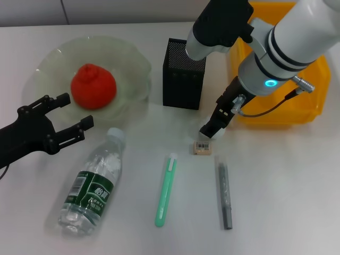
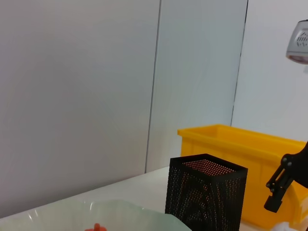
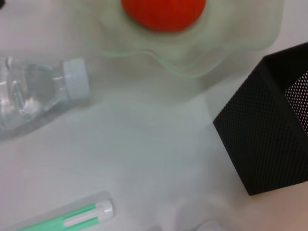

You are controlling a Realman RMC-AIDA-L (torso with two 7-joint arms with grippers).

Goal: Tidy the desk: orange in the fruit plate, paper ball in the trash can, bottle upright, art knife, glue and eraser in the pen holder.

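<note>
At the upper right of the head view the right arm (image 1: 287, 45) is glossy white with black joint bands, a glowing cyan ring light and a thin black cable, while the left gripper (image 1: 45, 127) at left is matte black, skeletal linkage.

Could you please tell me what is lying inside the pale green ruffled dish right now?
Only the red-orange knobbly orange sits inside the pale green translucent ruffled fruit plate; whatever lies under the fruit is hidden.

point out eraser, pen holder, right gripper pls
eraser (image 1: 202, 148): head view, on its barcode sticker.
pen holder (image 1: 183, 79): head view, on its front mesh wall.
right gripper (image 1: 211, 130): head view, at its fingertips, just above the eraser.
</note>
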